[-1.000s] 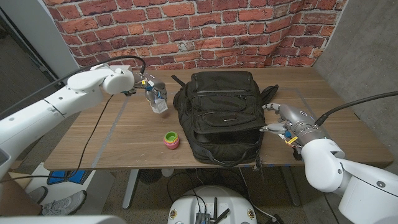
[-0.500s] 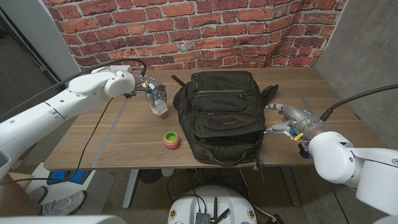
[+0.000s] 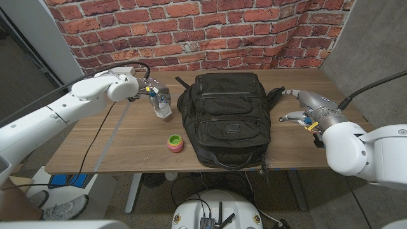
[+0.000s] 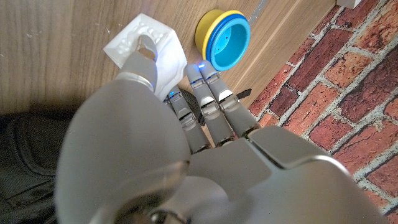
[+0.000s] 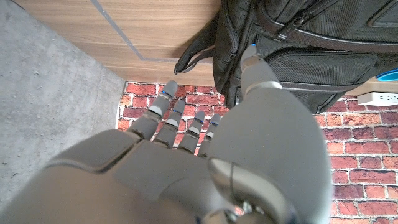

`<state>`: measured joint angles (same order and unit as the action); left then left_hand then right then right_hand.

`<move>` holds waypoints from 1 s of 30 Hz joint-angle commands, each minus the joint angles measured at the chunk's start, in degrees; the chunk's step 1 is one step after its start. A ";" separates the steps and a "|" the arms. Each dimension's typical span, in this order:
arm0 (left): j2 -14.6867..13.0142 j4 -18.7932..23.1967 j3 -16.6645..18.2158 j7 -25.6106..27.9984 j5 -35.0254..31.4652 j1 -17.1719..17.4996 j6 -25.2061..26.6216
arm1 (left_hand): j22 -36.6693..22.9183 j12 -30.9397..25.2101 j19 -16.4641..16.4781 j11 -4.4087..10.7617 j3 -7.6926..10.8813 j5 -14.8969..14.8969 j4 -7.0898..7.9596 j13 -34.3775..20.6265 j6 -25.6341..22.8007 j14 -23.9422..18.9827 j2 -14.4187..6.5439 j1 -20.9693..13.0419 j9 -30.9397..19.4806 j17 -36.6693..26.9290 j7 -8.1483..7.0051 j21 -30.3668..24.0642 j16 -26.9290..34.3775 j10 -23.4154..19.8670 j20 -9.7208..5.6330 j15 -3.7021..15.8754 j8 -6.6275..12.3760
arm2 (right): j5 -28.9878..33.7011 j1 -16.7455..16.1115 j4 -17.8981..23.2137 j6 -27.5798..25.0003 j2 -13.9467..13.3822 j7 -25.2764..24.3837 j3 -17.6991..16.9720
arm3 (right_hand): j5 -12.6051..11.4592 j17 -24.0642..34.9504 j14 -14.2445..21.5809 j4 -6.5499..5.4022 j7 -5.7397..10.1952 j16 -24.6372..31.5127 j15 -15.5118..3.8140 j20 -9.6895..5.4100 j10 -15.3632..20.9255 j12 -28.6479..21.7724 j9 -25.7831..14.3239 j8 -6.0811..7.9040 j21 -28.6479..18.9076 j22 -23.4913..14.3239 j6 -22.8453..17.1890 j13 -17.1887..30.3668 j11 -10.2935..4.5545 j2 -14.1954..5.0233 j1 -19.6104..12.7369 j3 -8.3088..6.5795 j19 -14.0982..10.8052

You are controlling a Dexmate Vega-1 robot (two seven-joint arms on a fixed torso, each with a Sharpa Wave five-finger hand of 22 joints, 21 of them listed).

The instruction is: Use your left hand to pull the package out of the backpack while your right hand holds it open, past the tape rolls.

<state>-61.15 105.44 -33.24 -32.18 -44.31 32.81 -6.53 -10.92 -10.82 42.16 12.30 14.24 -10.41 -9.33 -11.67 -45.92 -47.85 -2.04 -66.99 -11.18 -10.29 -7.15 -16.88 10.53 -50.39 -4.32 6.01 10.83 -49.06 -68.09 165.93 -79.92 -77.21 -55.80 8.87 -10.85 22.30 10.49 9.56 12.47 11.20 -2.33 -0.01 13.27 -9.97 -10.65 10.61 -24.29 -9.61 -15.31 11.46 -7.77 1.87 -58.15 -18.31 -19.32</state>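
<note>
Left robot hand (image 3: 154,94) grips the white package (image 3: 165,112), already out, on the counter (image 3: 121,143) beside the backpack (image 3: 224,117). Right robot hand (image 3: 304,105), fingers spread, holds nothing (off the bag's side). Nested cups (image 3: 175,142) lie near the package.

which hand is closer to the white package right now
Left. The left hand is right at the white package, touching it beside the backpack. The right hand sits across the backpack, far from it.
</note>
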 commanded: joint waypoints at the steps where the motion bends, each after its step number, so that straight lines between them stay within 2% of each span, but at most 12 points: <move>1: 0.32 -0.43 -0.11 0.83 -0.66 0.12 -0.12 | 0.00 -0.22 -0.47 -0.02 0.48 -0.35 0.24 -0.04 0.21 0.23 -0.47 0.68 -0.20 -0.13 0.12 0.28 -0.31 0.37 -7.28 7.65 0.16 | -20.11 -2.61 -1.03 -0.07 -0.88 -8.20 -4.49 | -0.18 -0.02 -0.16 0.08 0.04 -0.15 -1.53 0.19 -0.15 -0.44 -0.13 0.27 0.13 0.06 0.10 -0.01 0.10 0.01 -0.62 -0.12 0.33; 8: 0.46 -0.77 -0.40 2.99 -2.34 0.56 -0.24 | 0.02 -0.24 -0.60 -0.01 0.50 -0.35 0.27 -0.04 0.33 0.41 -0.48 0.79 -0.19 -0.12 0.07 0.36 -0.30 0.51 -7.28 7.61 0.18 | -16.83 -2.84 -1.92 -0.07 -0.23 -7.98 -3.44 | 0.05 -0.37 -0.21 -1.38 -0.03 0.26 -1.47 0.23 -0.20 -0.63 -0.13 0.40 0.80 0.06 0.17 -0.06 0.18 -0.80 1.64 0.44 0.11; 12: 0.55 -0.53 -0.66 4.05 -3.99 1.14 0.43 | 0.03 -0.24 -0.70 -0.01 0.49 -0.35 0.28 -0.04 0.26 0.49 -0.45 0.88 -0.19 -0.11 0.02 0.43 -0.30 0.58 -7.28 7.60 0.23 | -12.85 -3.34 -2.40 0.34 -0.23 -5.47 -3.24 | 0.12 -0.54 -0.03 -1.89 -0.04 0.47 -1.54 0.15 -0.12 -0.73 -0.12 0.41 1.07 0.05 0.29 -0.08 0.29 -1.12 2.68 0.72 -0.08; 14: 0.77 -0.67 -0.83 3.98 -4.14 1.22 0.59 | 0.10 -0.28 -1.29 -0.02 0.48 -0.36 0.26 -0.03 0.44 0.68 -0.32 1.02 -0.17 -0.11 0.03 0.75 -0.28 0.73 -7.33 7.62 0.22 | -10.45 -3.65 -2.63 0.92 -0.35 -3.70 -3.21 | 0.13 -0.59 -0.01 -2.02 -0.04 0.52 -1.58 0.04 -0.07 -0.76 -0.12 0.42 1.13 0.05 0.30 -0.08 0.41 -1.23 2.95 0.80 -0.19; 23: 1.46 -1.58 -2.23 2.88 -5.75 0.50 -0.17 | 0.37 0.20 -3.19 -0.05 0.07 -0.31 0.35 0.15 3.44 3.52 0.89 2.41 -0.02 0.12 -0.61 2.12 -0.67 3.82 -7.32 7.42 -0.32 | -0.80 -1.31 -3.17 0.65 0.91 3.45 0.16 | 0.15 -0.83 0.24 -2.29 -0.18 0.74 -1.66 -0.03 0.22 -0.91 -0.11 0.54 1.34 0.04 0.14 -0.11 0.50 -1.49 3.79 1.06 -0.75; 30: 1.90 -1.69 -2.83 -0.20 -5.48 -0.54 -0.61 | 0.59 0.55 -5.35 -0.07 -0.77 -0.36 0.42 0.34 8.00 8.84 2.44 4.11 0.22 0.26 -2.25 3.88 -0.89 9.05 -7.36 7.39 -0.52 | 5.39 -0.24 -3.85 1.18 1.43 8.33 2.04 | 0.14 -1.01 0.38 -2.36 -0.19 0.87 -1.88 -0.13 0.35 -0.96 -0.10 0.65 1.52 0.04 -0.07 -0.13 0.44 -1.71 4.18 1.17 -1.08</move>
<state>-59.90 104.24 -35.02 -29.47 -49.24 33.48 -6.41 -10.38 -10.52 37.25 12.22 14.21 -10.42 -8.84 -11.45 -39.24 -40.72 -0.74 -62.98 -10.91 -10.00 -8.87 -13.38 9.68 -43.07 -3.49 4.10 10.37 -53.00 -69.86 163.03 -79.37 -76.59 -54.63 8.13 -10.85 21.25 10.48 7.60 12.46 11.47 -2.35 0.00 13.50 -10.41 -10.67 11.04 -22.97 -9.62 -15.32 11.19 -7.56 -0.01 -54.42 -17.10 -19.76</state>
